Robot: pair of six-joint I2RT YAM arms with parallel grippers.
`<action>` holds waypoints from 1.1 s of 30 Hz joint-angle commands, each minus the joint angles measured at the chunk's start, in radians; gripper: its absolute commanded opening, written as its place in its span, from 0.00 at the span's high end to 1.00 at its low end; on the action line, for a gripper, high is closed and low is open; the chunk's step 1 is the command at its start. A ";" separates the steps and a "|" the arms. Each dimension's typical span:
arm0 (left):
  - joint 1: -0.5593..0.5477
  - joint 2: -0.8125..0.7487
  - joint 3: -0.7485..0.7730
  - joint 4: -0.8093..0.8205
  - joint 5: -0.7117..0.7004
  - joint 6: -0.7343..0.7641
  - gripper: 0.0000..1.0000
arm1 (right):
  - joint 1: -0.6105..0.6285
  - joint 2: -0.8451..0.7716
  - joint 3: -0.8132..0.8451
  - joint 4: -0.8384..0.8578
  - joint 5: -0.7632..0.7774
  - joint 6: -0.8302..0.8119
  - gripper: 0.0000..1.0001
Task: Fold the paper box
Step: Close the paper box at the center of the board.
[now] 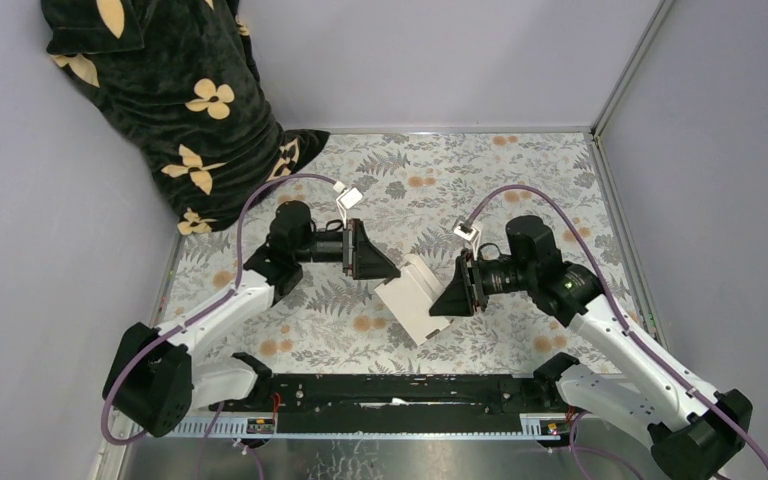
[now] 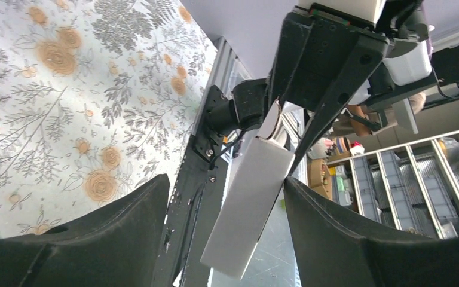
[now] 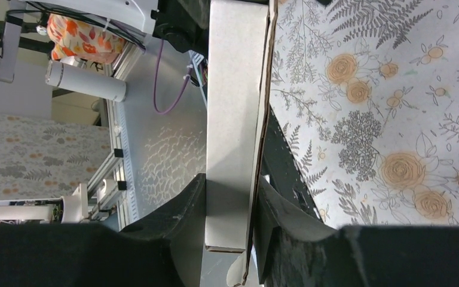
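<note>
A: Paper box point(image 1: 412, 298) is mid-desk point(image 1: 520, 170), between the two sets of jaws. It looks lifted off the surface and partly folded, a flattish white slab.
B: Who has it?
A: Right jaws, closed narrow on one end and pinching it across its thickness. The right wrist view shows both sides tight on it. Left jaws are spread wide, straddling the free end. The left wrist view shows a gap on the left side only, the right fingertip touching the box's edge.
B: Handling?
A: Thin cardboard, so I'd judge it very light, stiff along creases and floppy across flat panels. The smooth face is probably slick. It crushes easily: a hard pinch would dent a wall or add a stray crease.
B: Where to grab?
A: Near a fold line or doubled wall, not mid-panel. Left jaws should close on the free end, low force, flat on the faces.
B: Risk?
A: The box pivots in the right pinch if the left pushes off-axis. Flap and slot detail is hidden, so I can't tell which goes next.
</note>
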 commanded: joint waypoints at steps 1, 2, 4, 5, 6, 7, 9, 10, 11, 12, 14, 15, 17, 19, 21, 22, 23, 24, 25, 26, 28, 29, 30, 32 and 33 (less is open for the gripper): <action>0.030 -0.050 0.052 -0.222 -0.079 0.128 0.23 | 0.010 -0.031 0.099 -0.182 -0.015 -0.107 0.80; 0.037 -0.064 0.057 -0.238 -0.076 0.137 0.23 | 0.011 -0.035 0.108 -0.210 -0.008 -0.119 0.80; 0.040 -0.083 0.064 -0.275 -0.057 0.155 0.23 | 0.010 -0.038 0.126 -0.271 0.006 -0.149 0.80; 0.040 -0.096 0.062 -0.280 -0.046 0.155 0.22 | 0.009 -0.038 0.136 -0.304 0.006 -0.160 0.80; 0.040 -0.110 0.058 -0.281 -0.029 0.152 0.22 | 0.010 -0.040 0.147 -0.334 0.008 -0.170 0.80; 0.040 -0.124 0.053 -0.283 -0.013 0.152 0.21 | 0.010 -0.044 0.157 -0.359 0.006 -0.176 0.80; 0.038 -0.151 0.045 -0.295 0.028 0.153 0.20 | 0.010 -0.054 0.175 -0.405 0.000 -0.185 0.80; 0.032 -0.168 0.040 -0.297 0.051 0.150 0.19 | 0.010 -0.060 0.184 -0.427 -0.011 -0.188 0.80; 0.024 -0.183 0.040 -0.329 0.067 0.162 0.19 | 0.010 -0.061 0.192 -0.448 -0.022 -0.185 0.80; 0.010 -0.200 0.047 -0.377 0.071 0.184 0.19 | 0.011 -0.059 0.202 -0.464 -0.030 -0.183 0.80; -0.037 -0.230 0.063 -0.448 0.056 0.218 0.19 | 0.020 -0.045 0.236 -0.503 -0.036 -0.183 0.80; -0.066 -0.237 0.078 -0.503 0.052 0.242 0.19 | 0.021 -0.034 0.252 -0.525 -0.036 -0.185 0.81; -0.130 -0.249 0.124 -0.621 0.029 0.298 0.19 | 0.035 -0.017 0.278 -0.562 -0.036 -0.183 0.81; -0.195 -0.265 0.148 -0.699 0.033 0.333 0.19 | 0.064 0.002 0.314 -0.610 -0.015 -0.189 0.81; -0.228 -0.283 0.162 -0.755 0.049 0.366 0.19 | 0.110 0.019 0.336 -0.635 -0.017 -0.186 0.81; -0.241 -0.288 0.177 -0.806 0.052 0.397 0.19 | 0.129 0.026 0.344 -0.647 -0.022 -0.188 0.81; -0.265 -0.295 0.193 -0.849 0.037 0.419 0.19 | 0.144 0.030 0.345 -0.653 -0.035 -0.191 0.81; -0.295 -0.300 0.196 -0.864 0.035 0.423 0.19 | 0.161 0.030 0.343 -0.653 -0.053 -0.191 0.81; -0.311 -0.305 0.198 -0.871 0.036 0.422 0.19 | 0.172 0.028 0.336 -0.647 -0.076 -0.186 0.81; -0.315 -0.312 0.201 -0.882 0.035 0.423 0.19 | 0.184 0.024 0.330 -0.642 -0.098 -0.181 0.81; -0.333 -0.326 0.202 -0.883 0.039 0.422 0.19 | 0.212 0.023 0.326 -0.647 -0.126 -0.178 0.82; -0.350 -0.329 0.205 -0.883 0.041 0.423 0.19 | 0.227 0.021 0.326 -0.649 -0.135 -0.178 0.82; -0.365 -0.327 0.208 -0.883 0.049 0.423 0.19 | 0.240 0.021 0.325 -0.652 -0.142 -0.180 0.82; -0.391 -0.312 0.217 -0.883 0.054 0.429 0.19 | 0.267 0.028 0.325 -0.654 -0.157 -0.182 0.82; -0.401 -0.302 0.222 -0.883 0.052 0.434 0.19 | 0.279 0.034 0.327 -0.656 -0.159 -0.184 0.83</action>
